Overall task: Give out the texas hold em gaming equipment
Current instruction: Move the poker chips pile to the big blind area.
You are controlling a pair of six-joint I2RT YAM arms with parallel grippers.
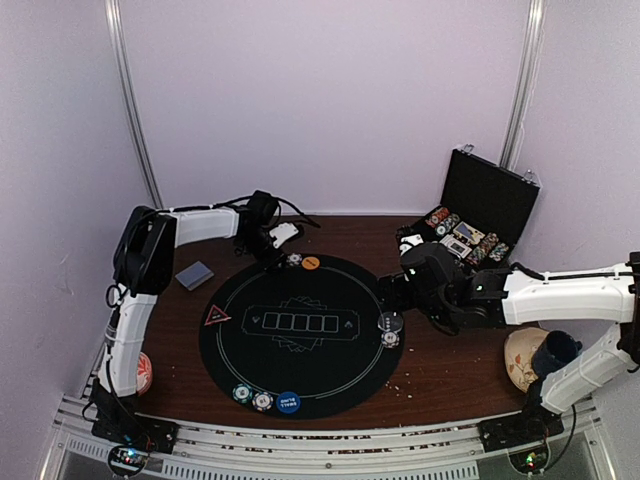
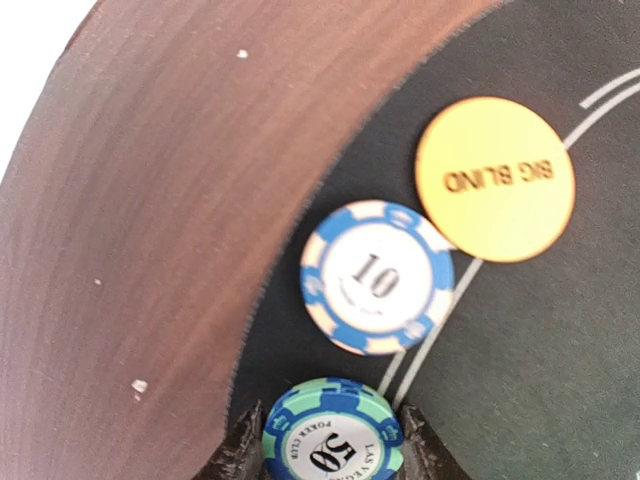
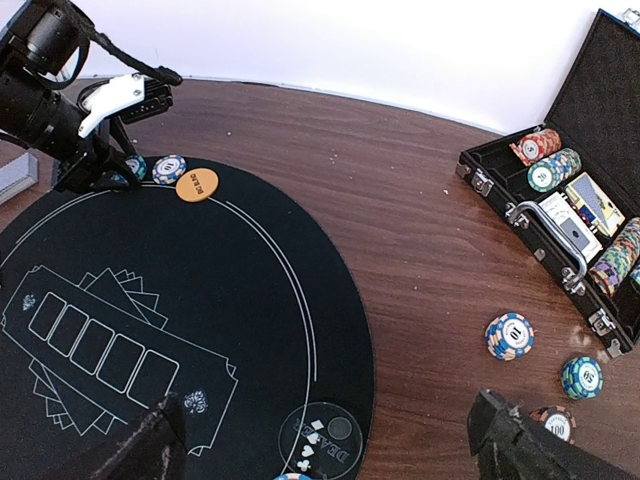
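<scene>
Right at mat (image 2: 540, 380) edge, green-blue chip (image 2: 333, 448)

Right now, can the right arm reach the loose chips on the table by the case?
Probably yes: the right gripper hangs open close by, and the loose chips lie uncovered on the wood, nothing between.

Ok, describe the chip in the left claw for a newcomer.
Find the far rim of the round black mat, by the orange BIG BLIND disc. Of two chips there, take the blue-and-green chip pinched in the left claw, marked 50, unlike the blue-and-white 10 chip beside it.
</scene>
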